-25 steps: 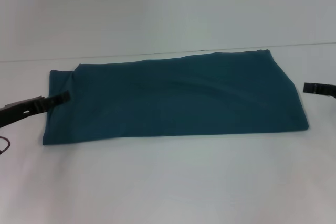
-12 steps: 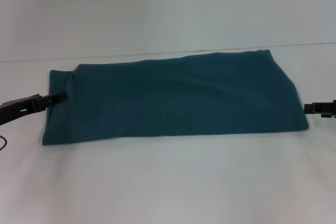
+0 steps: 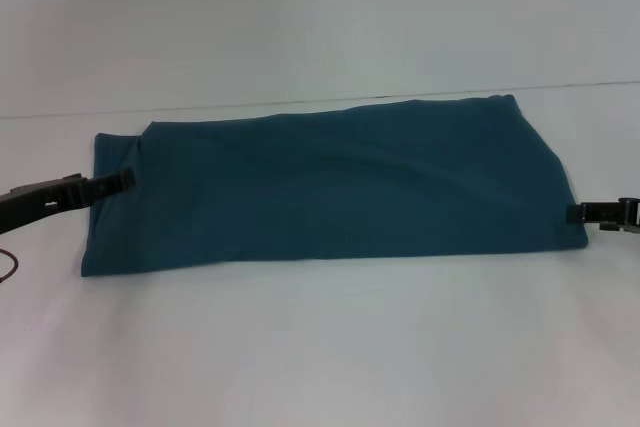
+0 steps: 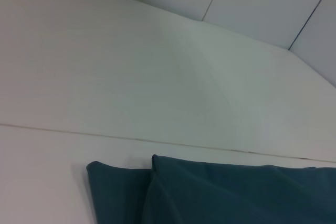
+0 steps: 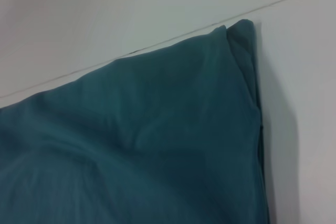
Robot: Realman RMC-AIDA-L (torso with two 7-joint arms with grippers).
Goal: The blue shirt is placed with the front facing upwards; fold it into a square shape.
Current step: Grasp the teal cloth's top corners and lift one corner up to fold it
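The blue shirt (image 3: 330, 187) is a plain dark teal, with no pattern showing. The counter (image 3: 320, 347) is white. The left pincer (image 3: 125, 179) and right pincer (image 3: 575, 213) are black.

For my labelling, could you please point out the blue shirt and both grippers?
blue shirt (image 3: 330, 187): head view, middle of the folded cloth.
left gripper (image 3: 118, 180): head view, tip at the shirt's left edge.
right gripper (image 3: 578, 213): head view, tip at the shirt's right edge.

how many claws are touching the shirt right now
2. The left claw reaches over the shirt at its left end; the right claw meets its right edge near the front corner.
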